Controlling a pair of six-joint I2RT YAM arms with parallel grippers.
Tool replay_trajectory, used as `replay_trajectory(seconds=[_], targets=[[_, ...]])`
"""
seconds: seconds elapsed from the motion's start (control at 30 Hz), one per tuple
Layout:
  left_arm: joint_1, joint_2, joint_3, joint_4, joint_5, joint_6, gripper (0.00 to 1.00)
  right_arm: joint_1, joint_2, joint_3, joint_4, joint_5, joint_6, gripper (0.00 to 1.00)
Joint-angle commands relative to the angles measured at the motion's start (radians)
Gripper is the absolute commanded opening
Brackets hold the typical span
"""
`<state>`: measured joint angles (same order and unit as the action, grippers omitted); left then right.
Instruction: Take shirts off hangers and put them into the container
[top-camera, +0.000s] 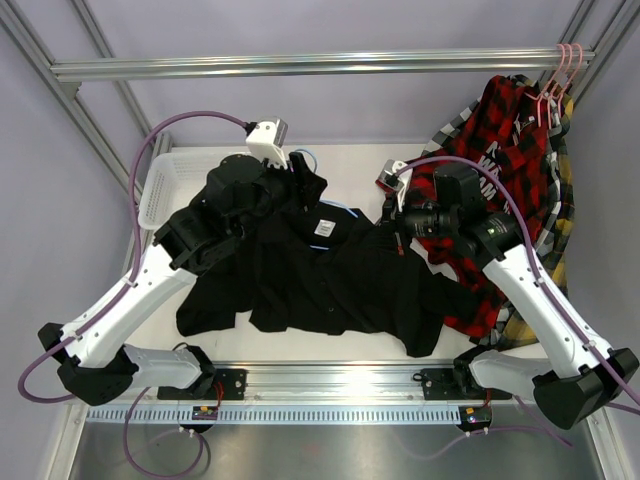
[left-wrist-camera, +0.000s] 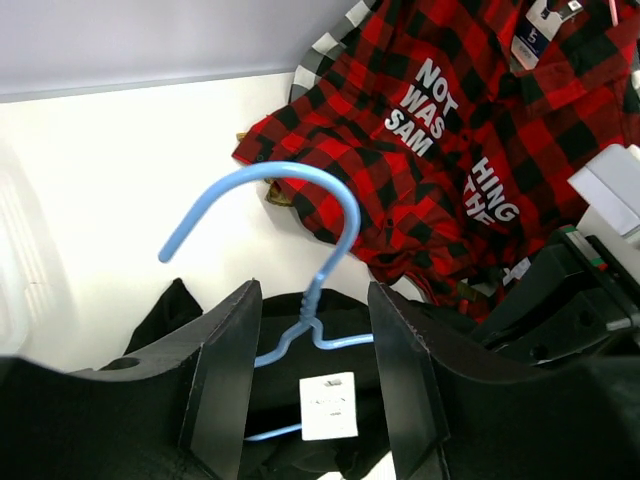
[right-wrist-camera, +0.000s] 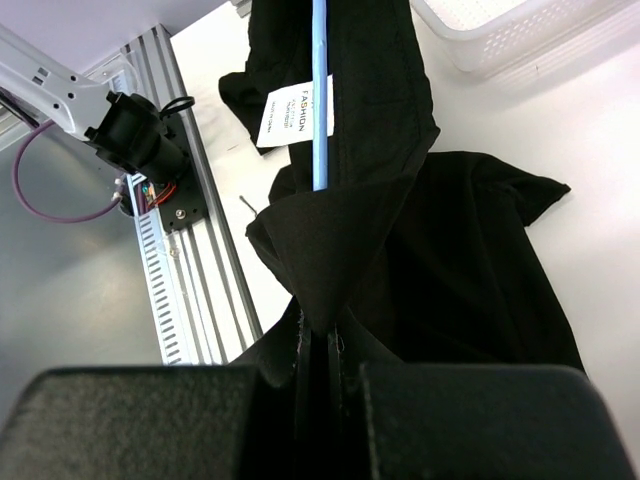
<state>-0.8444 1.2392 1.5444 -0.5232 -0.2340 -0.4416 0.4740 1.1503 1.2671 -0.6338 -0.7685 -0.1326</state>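
Observation:
A plain black shirt (top-camera: 330, 285) lies spread across the table, still on a light-blue hanger (left-wrist-camera: 305, 300) whose hook curls up over the collar. My left gripper (left-wrist-camera: 312, 335) is open, one finger on each side of the hanger's neck and touching neither it nor the shirt (left-wrist-camera: 300, 360). At the shirt's right side my right gripper (right-wrist-camera: 330, 350) is shut on a pinched fold of the black cloth (right-wrist-camera: 420, 240), and the blue hanger bar (right-wrist-camera: 320, 100) runs away from it. The white slotted container (top-camera: 165, 185) stands at the table's back left, just behind my left gripper (top-camera: 295, 185).
A red-and-black plaid shirt (top-camera: 490, 150) with white lettering hangs at the back right on pink hangers (top-camera: 560, 75), its lower part draped on the table (left-wrist-camera: 450, 130). Yellow plaid (top-camera: 562, 200) and black-and-white check (top-camera: 455, 120) cloth show behind it. A metal rail (top-camera: 320, 65) crosses overhead.

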Motion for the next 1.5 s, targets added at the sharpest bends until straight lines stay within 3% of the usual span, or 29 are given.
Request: replay_trajectory(seconds=[0.0,0.3,0.53,0.63,0.67,0.77,0.8,0.87,0.9,1.13,1.33,1.47], targets=[[-0.004,0.009,0.011,0.048,-0.056,-0.026,0.51,0.017,0.012,0.063,0.069,0.018,-0.018,0.00],[-0.004,0.054,0.029,0.005,-0.120,-0.042,0.50,0.028,0.037,0.084,0.079,0.037,-0.019,0.00],[-0.004,0.065,0.028,0.037,-0.143,-0.051,0.37,0.043,0.049,0.078,0.066,0.069,-0.028,0.00],[-0.004,0.066,0.026,0.049,-0.151,-0.055,0.22,0.045,0.043,0.057,0.086,0.098,-0.022,0.00],[-0.004,0.065,0.014,0.058,-0.156,-0.057,0.12,0.045,0.039,0.048,0.091,0.106,-0.013,0.00],[-0.004,0.059,-0.006,0.072,-0.168,-0.059,0.00,0.045,0.031,0.041,0.105,0.133,0.004,0.00],[-0.004,0.055,-0.023,0.084,-0.171,-0.060,0.00,0.045,0.032,0.043,0.105,0.155,0.010,0.02],[-0.004,0.046,-0.044,0.103,-0.194,-0.060,0.00,0.045,0.029,0.057,0.097,0.179,0.031,0.18],[-0.004,0.042,-0.065,0.123,-0.208,-0.062,0.00,0.045,0.026,0.066,0.088,0.213,0.039,0.40],[-0.004,0.049,-0.121,0.161,-0.352,-0.106,0.00,0.043,-0.023,0.166,0.016,0.438,0.163,0.91],[-0.007,0.092,-0.109,0.150,-0.430,-0.189,0.00,0.070,-0.041,0.149,0.014,0.584,0.266,0.97],[-0.016,0.126,-0.089,0.144,-0.465,-0.207,0.00,0.162,0.006,0.115,0.037,0.719,0.347,0.99]])
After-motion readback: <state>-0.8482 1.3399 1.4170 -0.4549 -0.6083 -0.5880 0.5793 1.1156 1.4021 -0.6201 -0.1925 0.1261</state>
